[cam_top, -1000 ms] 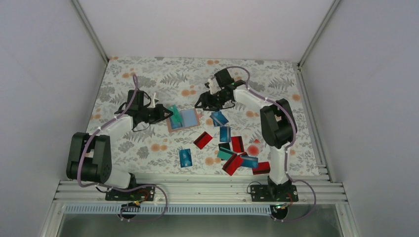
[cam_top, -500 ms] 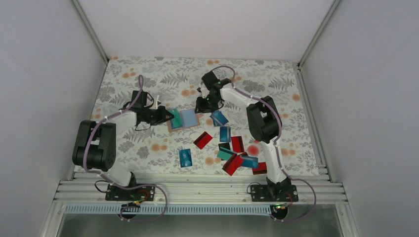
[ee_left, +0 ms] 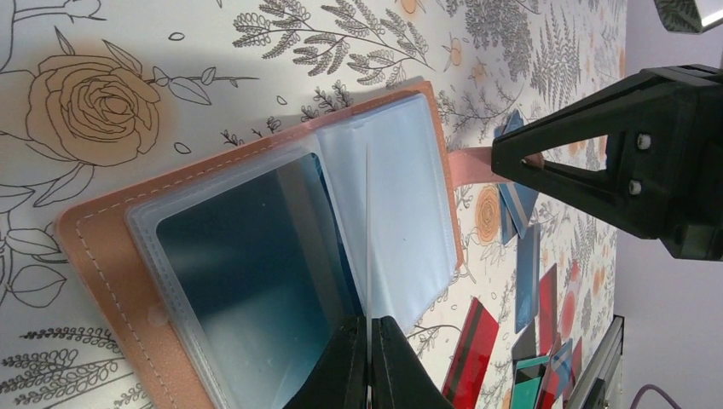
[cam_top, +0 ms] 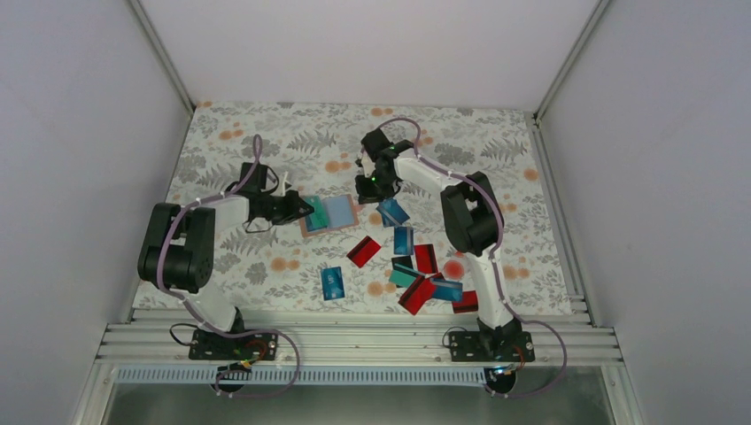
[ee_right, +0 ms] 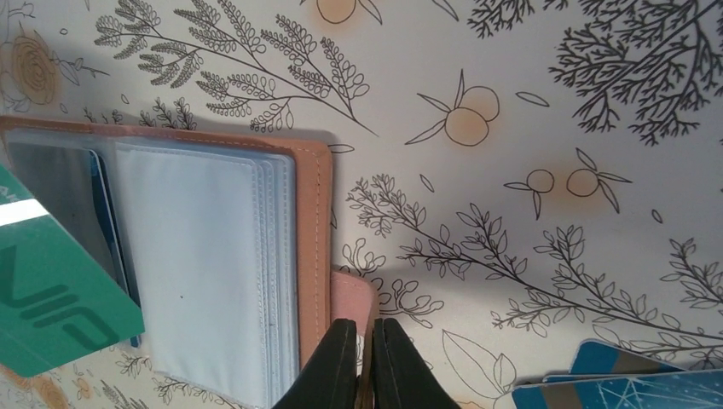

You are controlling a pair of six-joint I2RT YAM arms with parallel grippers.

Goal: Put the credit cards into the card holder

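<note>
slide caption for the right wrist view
Right gripper jaws shut on the pink strap of the open tan leather card holder

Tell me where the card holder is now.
Top view: the card holder lies open near the centre, between the left hand and right hand, beyond the scattered credit cards.

Obstacles: left gripper [cam_top: 301,210], pinching a teal card [cam_top: 312,212] above the holder [cam_top: 339,211], on its left page; right gripper [cam_top: 363,193], clamped on the tab [ee_right: 354,294] at the holder's right edge. Both flanks of the holder are taken. Near right of the table [cam_top: 266,150]: loose cards [cam_top: 426,258], crowded, some overlapping.

Free room: far strip beyond the holder; left near quarter; bare patch at the holder's near edge, bounded by a blue card [cam_top: 333,282] and a red card [cam_top: 364,251].
</note>
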